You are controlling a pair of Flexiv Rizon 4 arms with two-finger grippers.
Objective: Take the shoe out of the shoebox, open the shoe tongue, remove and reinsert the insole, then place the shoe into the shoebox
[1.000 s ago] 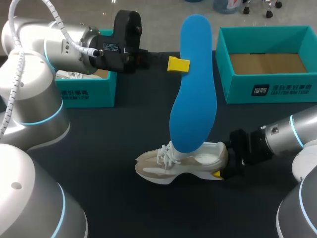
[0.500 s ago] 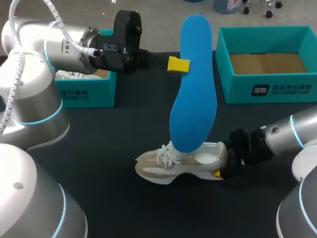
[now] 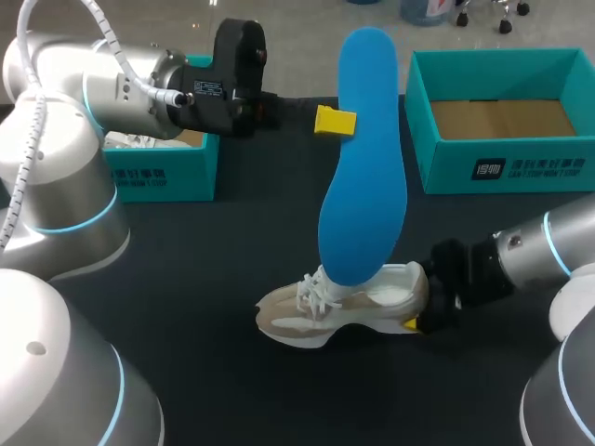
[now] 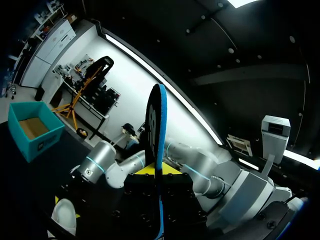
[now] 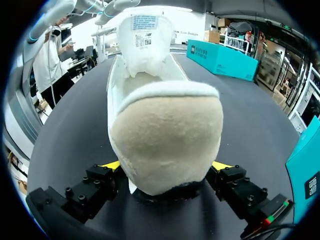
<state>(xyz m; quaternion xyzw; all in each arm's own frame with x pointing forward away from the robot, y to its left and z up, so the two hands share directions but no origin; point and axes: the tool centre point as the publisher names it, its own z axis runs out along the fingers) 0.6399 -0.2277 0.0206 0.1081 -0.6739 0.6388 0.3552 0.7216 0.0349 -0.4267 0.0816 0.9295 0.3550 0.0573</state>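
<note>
A beige and white shoe [image 3: 339,307] lies on the black table, toe to the left. My left gripper [image 3: 337,122] is shut on a blue insole [image 3: 363,167], holding it upright with its lower end at the shoe's opening. In the left wrist view the insole [image 4: 157,130] stands edge-on between the yellow tips. My right gripper [image 3: 416,321] sits at the shoe's heel [image 5: 167,140], its fingers spread wide on either side of it. The empty teal shoebox [image 3: 502,163] stands at the back right.
A second teal box [image 3: 163,172] with something white inside stands at the back left, under my left arm. The same box [image 5: 222,57] lies beyond the shoe in the right wrist view. Bare black tabletop lies in front of the shoe.
My right gripper's fingers have spread a little wider at the heel, and the shoe has shifted slightly to the right. The left arm and the insole have not moved.
</note>
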